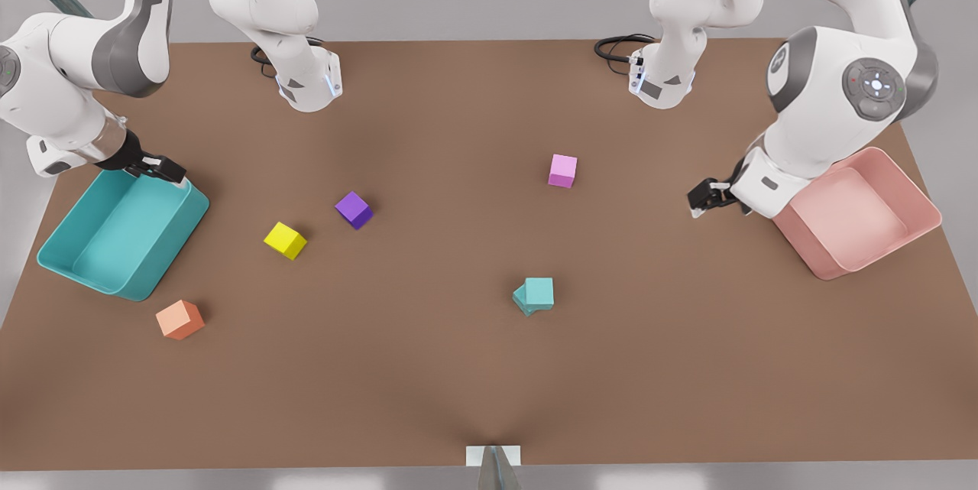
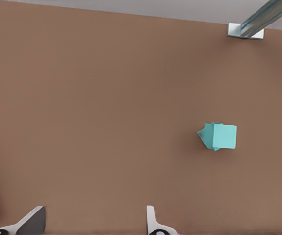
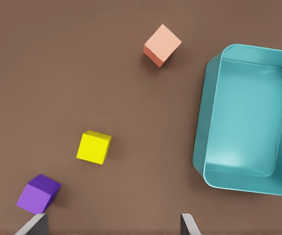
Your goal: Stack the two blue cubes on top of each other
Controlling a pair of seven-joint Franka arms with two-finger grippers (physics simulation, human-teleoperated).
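Note:
The two blue cubes stand stacked near the middle of the table. The upper cube rests on the lower cube, which is turned at an angle so its corners stick out. In the left wrist view the upper cube covers most of the lower cube. My left gripper hovers open beside the pink bin at the front view's right, far from the stack. Beside the teal bin at the front view's left, my right gripper is open and holds nothing.
A teal bin sits at the front view's left, a pink bin at its right. Loose cubes: yellow, purple, orange, pink.

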